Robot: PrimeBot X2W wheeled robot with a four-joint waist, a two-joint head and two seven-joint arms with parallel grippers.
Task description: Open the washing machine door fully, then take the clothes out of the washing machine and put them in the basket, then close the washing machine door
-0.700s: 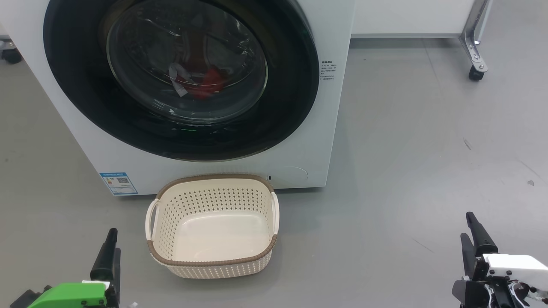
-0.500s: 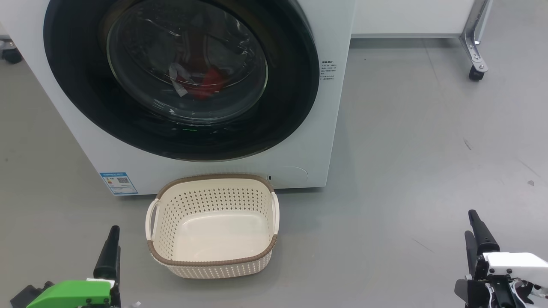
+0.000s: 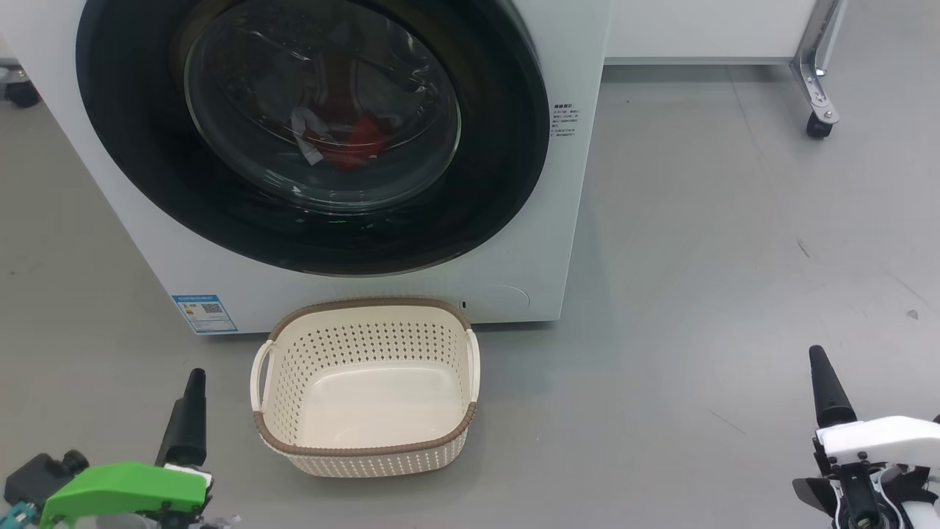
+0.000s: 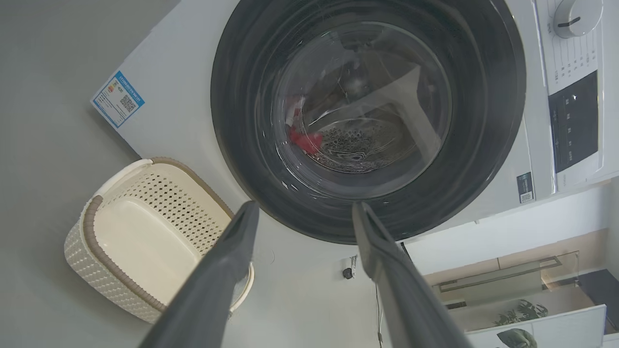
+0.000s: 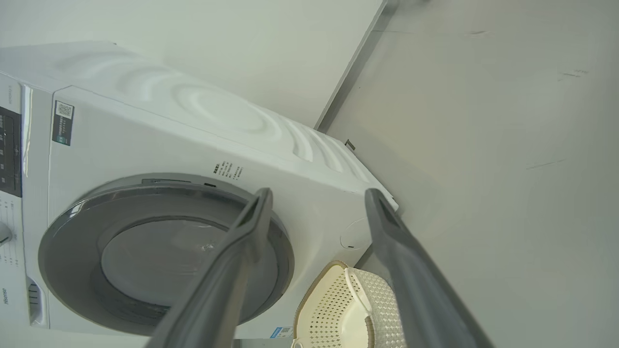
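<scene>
A big white front-loading washing machine stands on the grey floor. Its round door, a glossy black ring around bulging glass, is slightly ajar. Red and grey-white clothes lie behind the glass. A cream perforated basket with a brown rim sits just before the machine's bottom edge. Open floor stretches right to a metal leg on a black castor. The left gripper and right gripper hover low either side of the basket, fingers spread, holding nothing.

Head looks down, wrists tilted — all face washing machine
</scene>
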